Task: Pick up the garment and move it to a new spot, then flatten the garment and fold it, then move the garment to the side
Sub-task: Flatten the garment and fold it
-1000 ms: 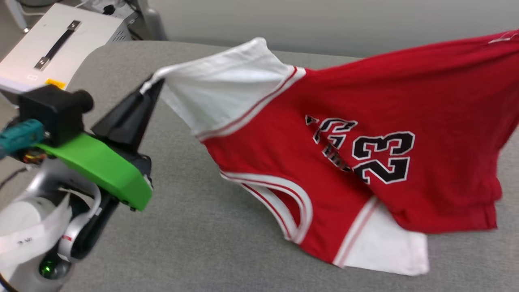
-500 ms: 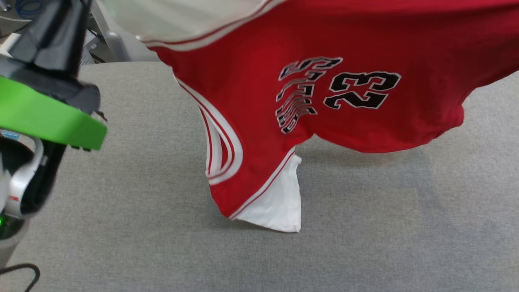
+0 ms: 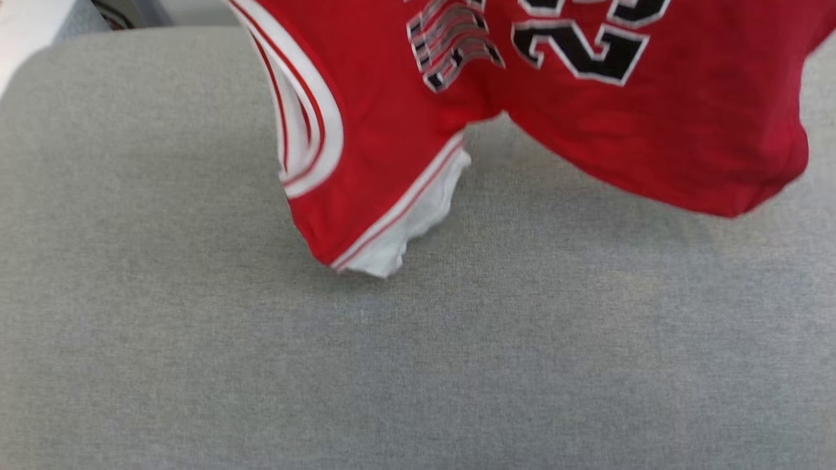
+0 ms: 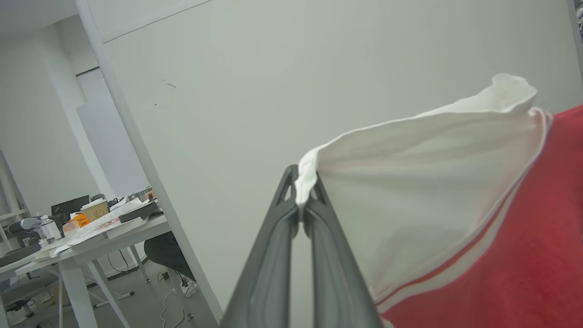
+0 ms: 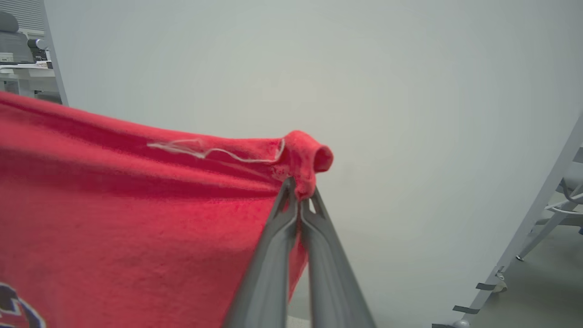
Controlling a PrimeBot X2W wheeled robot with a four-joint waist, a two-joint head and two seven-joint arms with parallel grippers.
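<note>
The garment (image 3: 588,124), a red jersey with white sleeves, striped trim and black white-edged print, hangs in the air over the grey table (image 3: 261,365). Its lowest part is a white sleeve tip (image 3: 385,258), just above the cloth surface. In the left wrist view my left gripper (image 4: 301,191) is shut on the edge of the other white sleeve (image 4: 419,191), which stretches away to the right. In the right wrist view my right gripper (image 5: 298,193) is shut on a bunched corner of the red hem (image 5: 305,159).
A grey fabric-covered table surface spreads under the jersey, with a rounded corner at the far left (image 3: 39,59). A pale wall (image 5: 364,91) stands behind. A desk with clutter (image 4: 91,218) sits off to the left, and chair legs (image 5: 546,228) to the right.
The jersey has been lifted higher off the table and its lower sleeve now hangs free. The left gripper has risen out of the head view, which has also tilted down.
</note>
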